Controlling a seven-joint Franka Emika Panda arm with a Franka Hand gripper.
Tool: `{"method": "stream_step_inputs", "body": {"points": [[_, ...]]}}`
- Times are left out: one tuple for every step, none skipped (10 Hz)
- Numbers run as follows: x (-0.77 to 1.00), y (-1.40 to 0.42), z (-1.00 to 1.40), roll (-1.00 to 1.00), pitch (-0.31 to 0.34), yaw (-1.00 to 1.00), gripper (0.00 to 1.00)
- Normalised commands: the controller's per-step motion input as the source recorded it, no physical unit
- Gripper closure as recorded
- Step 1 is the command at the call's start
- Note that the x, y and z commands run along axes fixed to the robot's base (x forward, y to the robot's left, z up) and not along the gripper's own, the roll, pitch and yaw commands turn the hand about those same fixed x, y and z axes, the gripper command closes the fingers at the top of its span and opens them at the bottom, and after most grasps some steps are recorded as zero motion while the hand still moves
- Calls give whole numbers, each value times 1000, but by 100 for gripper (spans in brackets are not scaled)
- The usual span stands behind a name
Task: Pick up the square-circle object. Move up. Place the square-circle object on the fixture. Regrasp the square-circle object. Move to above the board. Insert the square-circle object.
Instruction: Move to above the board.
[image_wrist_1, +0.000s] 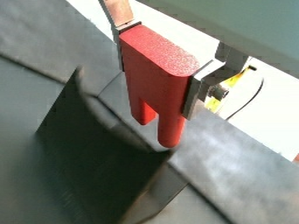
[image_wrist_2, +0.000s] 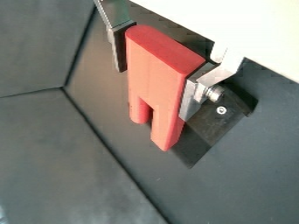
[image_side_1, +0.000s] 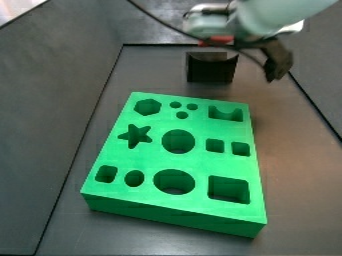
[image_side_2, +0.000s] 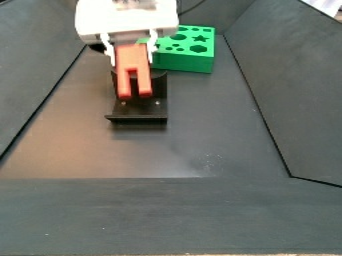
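Square-circle object (image_wrist_1: 156, 80) hangs clamped between the end effector's (image_wrist_2: 163, 61) silver fingers (image_wrist_2: 115, 39), its forked end pointing down just over the fixture (image_side_2: 138, 108), as a side view shows. Both wrist views show the grip high on the squarish end. The green board (image_side_1: 179, 154) lies well apart from the fixture. If the red piece comes down tilted or off-centre, it may miss the fixture's notch, topple on release, and spoil the regrasp.
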Motion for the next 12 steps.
{"method": "stream_step_inputs", "body": {"points": [[190, -106, 1000, 50, 64, 246, 100], [182, -101, 1000, 14, 17, 224, 100], [178, -98, 1000, 1, -7, 196, 100], [173, -97, 1000, 1, -25, 160, 100], [166, -94, 1000, -2, -36, 128, 100], [156, -89, 1000, -2, -29, 82, 100], [147, -88, 1000, 0, -18, 56, 100], [141, -83, 1000, 2, -2, 30, 100], [124, -75, 944, 9, 25, 10, 100], [98, -61, 757, 14, 46, 3, 100], [74, -46, 573, 20, 68, 2, 100], [58, -31, 329, 21, 92, 8, 100]]}}
